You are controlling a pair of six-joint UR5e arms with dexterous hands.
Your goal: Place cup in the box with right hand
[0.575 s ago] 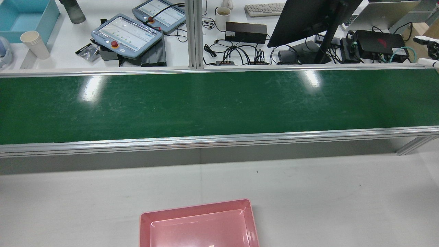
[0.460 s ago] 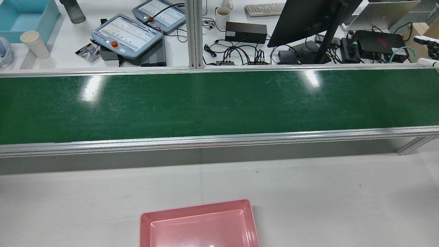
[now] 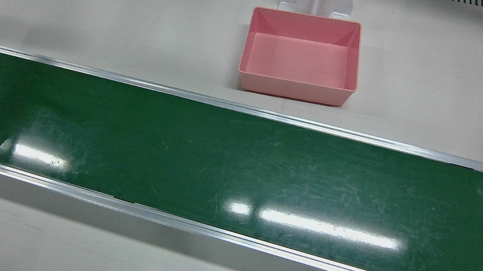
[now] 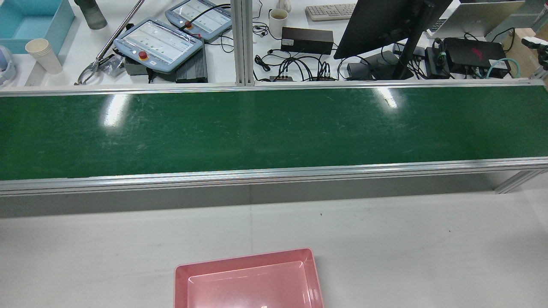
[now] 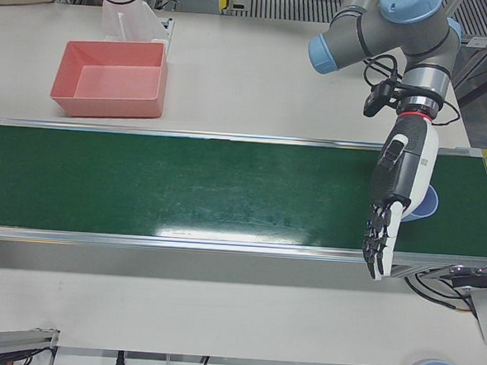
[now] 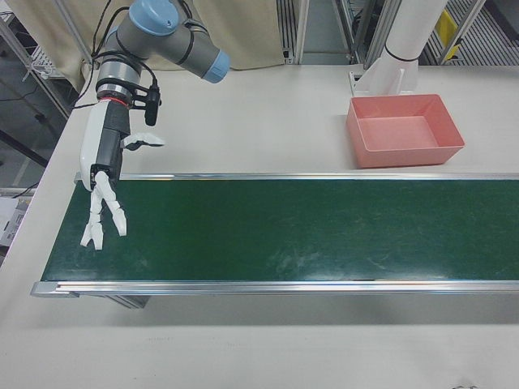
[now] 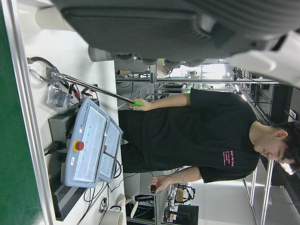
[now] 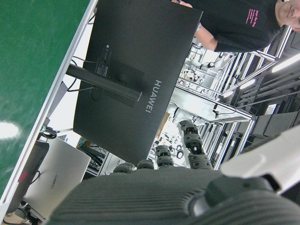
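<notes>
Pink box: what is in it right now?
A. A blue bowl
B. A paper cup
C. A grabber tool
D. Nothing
D. The front view shows the pink box with a bare floor, and the right-front view shows the same box empty while the right hand hangs open over the green belt.

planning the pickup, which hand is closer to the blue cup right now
Left. The left hand hangs open beside the blue cup at its end of the belt; the right hand, also open, is at the opposite end.
</notes>
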